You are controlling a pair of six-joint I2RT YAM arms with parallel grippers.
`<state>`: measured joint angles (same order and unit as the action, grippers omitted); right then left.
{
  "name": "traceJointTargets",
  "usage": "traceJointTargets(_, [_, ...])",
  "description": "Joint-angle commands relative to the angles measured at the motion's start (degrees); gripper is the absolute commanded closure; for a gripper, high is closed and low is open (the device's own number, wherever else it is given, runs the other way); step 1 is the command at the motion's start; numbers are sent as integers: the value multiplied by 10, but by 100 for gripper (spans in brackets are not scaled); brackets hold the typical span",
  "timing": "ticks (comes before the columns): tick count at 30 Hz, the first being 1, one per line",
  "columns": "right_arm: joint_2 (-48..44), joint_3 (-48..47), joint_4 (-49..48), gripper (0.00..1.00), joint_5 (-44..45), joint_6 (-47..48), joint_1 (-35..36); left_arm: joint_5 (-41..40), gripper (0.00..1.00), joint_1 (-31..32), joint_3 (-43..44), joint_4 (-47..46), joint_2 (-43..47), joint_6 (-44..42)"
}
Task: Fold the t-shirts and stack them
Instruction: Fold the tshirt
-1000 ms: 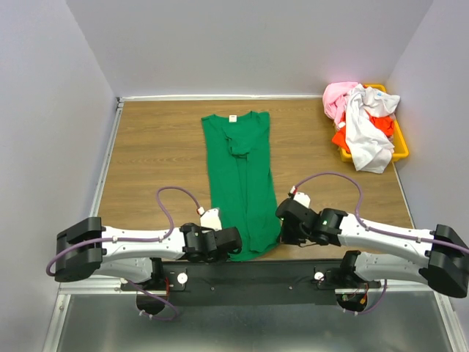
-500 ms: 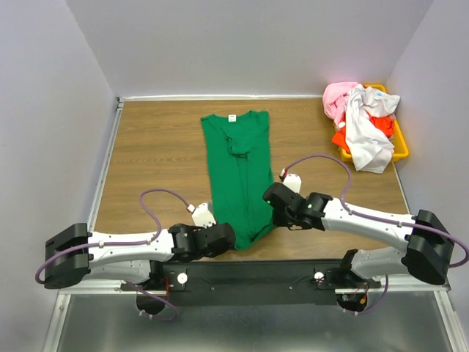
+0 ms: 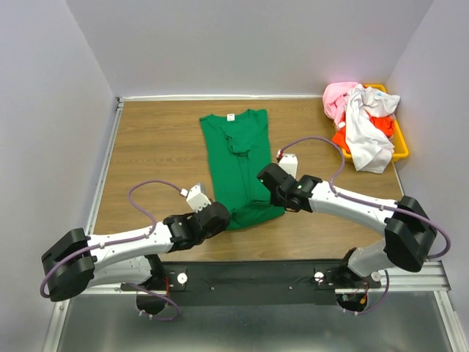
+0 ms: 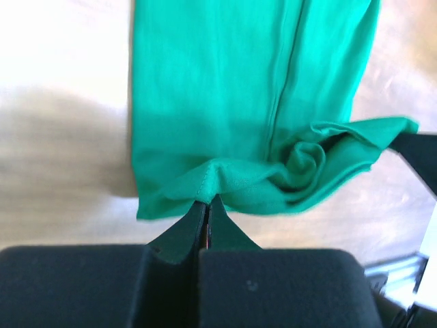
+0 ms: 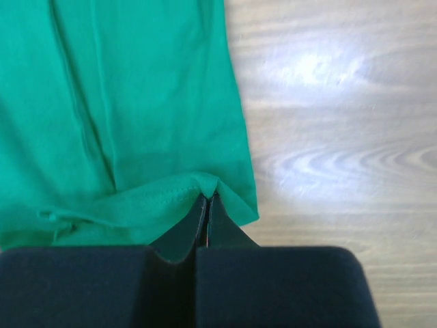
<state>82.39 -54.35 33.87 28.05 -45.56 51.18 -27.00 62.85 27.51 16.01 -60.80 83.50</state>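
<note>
While the left pincer (image 4: 207,205) and right pincer (image 5: 207,198) each clamp the green t-shirt (image 3: 238,158) at its near hem, cross-folding and the binned t-shirts (image 3: 363,125) appear outstanding.

We see a wood-grain desk (image 3: 154,154), closed in on three sides by pale walls (image 3: 249,44). A yellow-orange bin (image 3: 401,144) sits at its far right corner, near the right wall. A grey metal sheet (image 3: 242,326) borders the near edge.

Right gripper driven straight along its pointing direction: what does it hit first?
The green t-shirt: the right gripper is shut on its hem, and flat cloth lies just ahead, probably before bare table.
</note>
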Motion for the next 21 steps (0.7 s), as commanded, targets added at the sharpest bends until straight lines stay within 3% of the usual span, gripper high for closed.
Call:
traceJointTargets(1, [29,-38,-33,100,47,41,-15,-38,100,-43,-2,-75,-16,-83])
traceJointTargets(21, [196,-188,-97,100,54,155,-109,-2,100,-200,71,-229,-157,-277])
